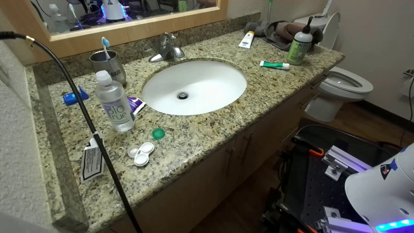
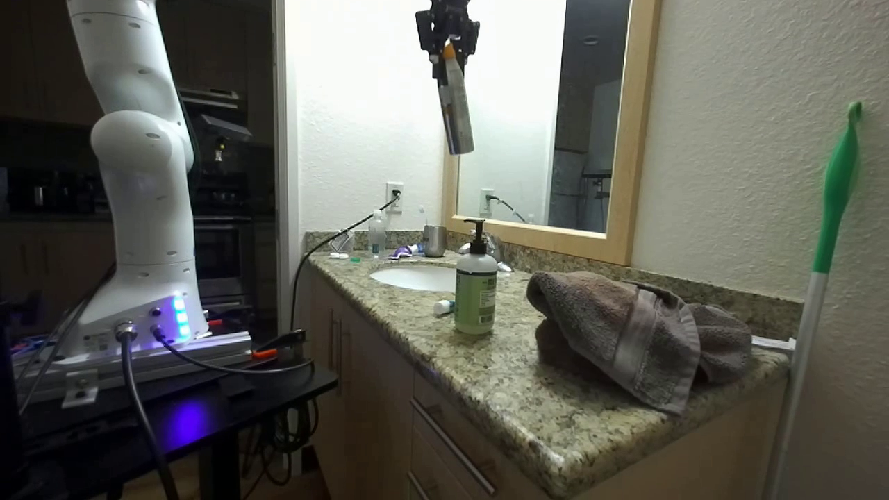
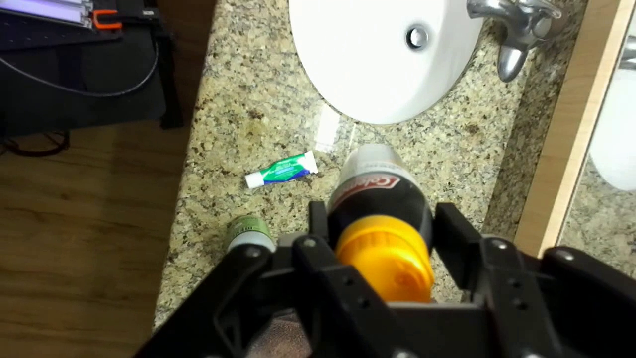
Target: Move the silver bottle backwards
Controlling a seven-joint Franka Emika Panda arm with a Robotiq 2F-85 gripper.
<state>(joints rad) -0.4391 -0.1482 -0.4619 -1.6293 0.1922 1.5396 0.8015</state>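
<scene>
A slim upright silvery bottle with a darker top is out of view. My gripper [image 2: 450,68] hangs high in front of the mirror in an exterior view. It is shut on a grey-and-dark bottle with an orange cap [image 2: 457,114], held tilted, base down, well above the counter. In the wrist view, the fingers of the gripper [image 3: 382,214] stand on both sides of that orange-capped bottle [image 3: 385,204], just below its cap. A red logo shows on its dark label. The other exterior view shows only the arm's base, not the gripper.
The granite counter [image 1: 207,127] holds a white sink [image 1: 207,77] and a faucet [image 1: 167,48]. A green soap pump bottle [image 2: 476,292], a grey towel [image 2: 618,333] and a green tube [image 3: 283,170] lie near one end. A clear bottle [image 1: 116,106] and metal cup [image 1: 118,69] stand beyond the sink.
</scene>
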